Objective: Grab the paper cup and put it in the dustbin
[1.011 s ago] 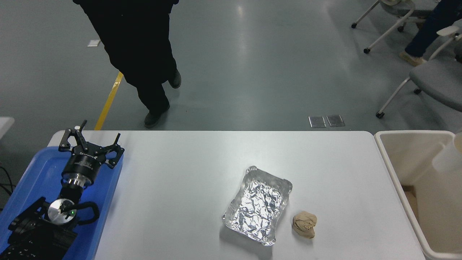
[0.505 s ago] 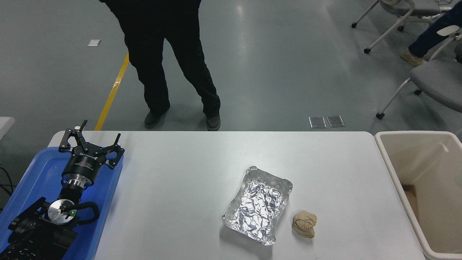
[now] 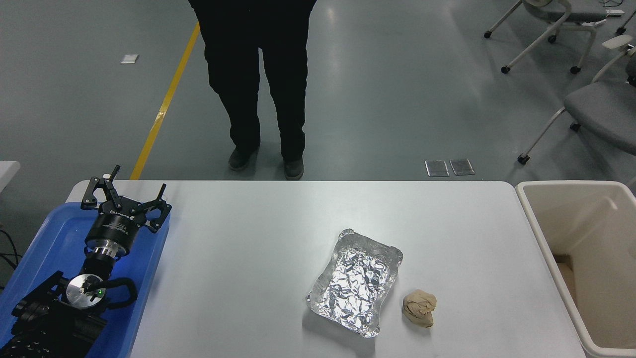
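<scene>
Head view: left gripper is parked over the blue tray at the table's left edge, fingers spread, holding nothing. Dustbin stands against the right edge. Foil tray lies near the front edge, paper wad just beside it.

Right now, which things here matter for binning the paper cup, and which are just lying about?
Job: dustbin off the table's right end. No paper cup is visible.

Lying about: crumpled foil tray, tan paper wad, blue tray under the parked left gripper.
</scene>
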